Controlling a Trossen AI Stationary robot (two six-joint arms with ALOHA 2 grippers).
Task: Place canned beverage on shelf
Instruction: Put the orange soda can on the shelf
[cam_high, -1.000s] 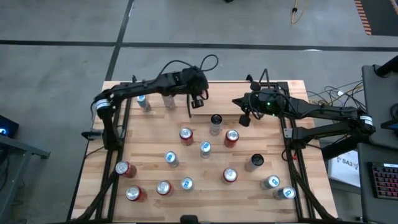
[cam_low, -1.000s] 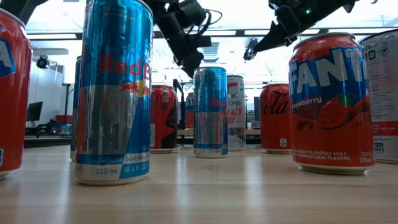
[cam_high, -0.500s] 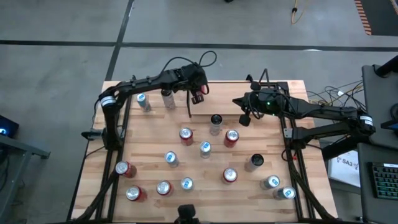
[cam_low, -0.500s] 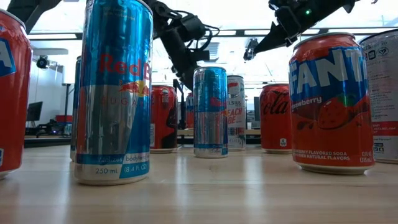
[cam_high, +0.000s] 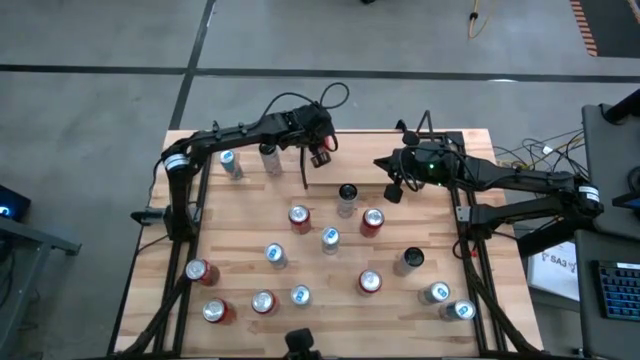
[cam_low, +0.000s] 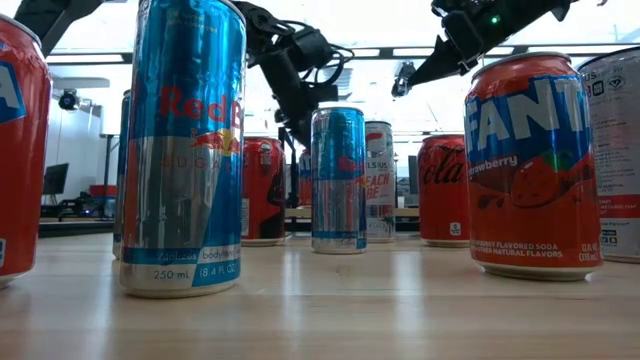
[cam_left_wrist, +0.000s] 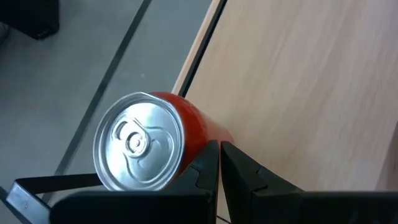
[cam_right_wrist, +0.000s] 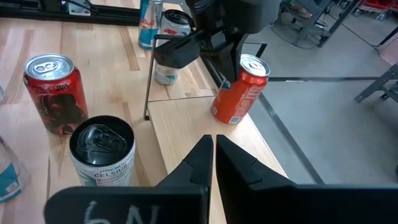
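Orange-red can (cam_right_wrist: 239, 89) is upright on the shelf (cam_right_wrist: 199, 127), at its far edge by the table's back side; silver top, tab visible in the left wrist view (cam_left_wrist: 138, 151). In the high view it shows as a small red spot (cam_high: 320, 156) right under the left wrist.

Left gripper (cam_left_wrist: 219, 163): fingers together, nothing between them. It sits just beside the can, tips next to the can's side rather than around it. From the right wrist view the left arm's head (cam_right_wrist: 211, 28) hangs above the can and slightly toward the table interior.

Right gripper (cam_right_wrist: 214, 152): fingers pressed together, empty, hovering over the shelf's light wood board near its right end, pointed at the can and the left arm. High view puts it (cam_high: 393, 190) at back centre-right.

Shelf: pale board with thin black rails; one black upright (cam_right_wrist: 148, 81) stands at its near corner in the right wrist view.

Other cans: a blue-silver slim can (cam_right_wrist: 150, 23) and a white-topped can (cam_right_wrist: 169, 51) behind the shelf rail, a red can (cam_right_wrist: 55, 91) and a Celsius can (cam_right_wrist: 101, 158) on the table near the right gripper. Roughly a dozen more are scattered over the table front (cam_high: 300, 295). Low view is filled by a Red Bull (cam_low: 185, 145) and a Fanta (cam_low: 528, 165) up close.
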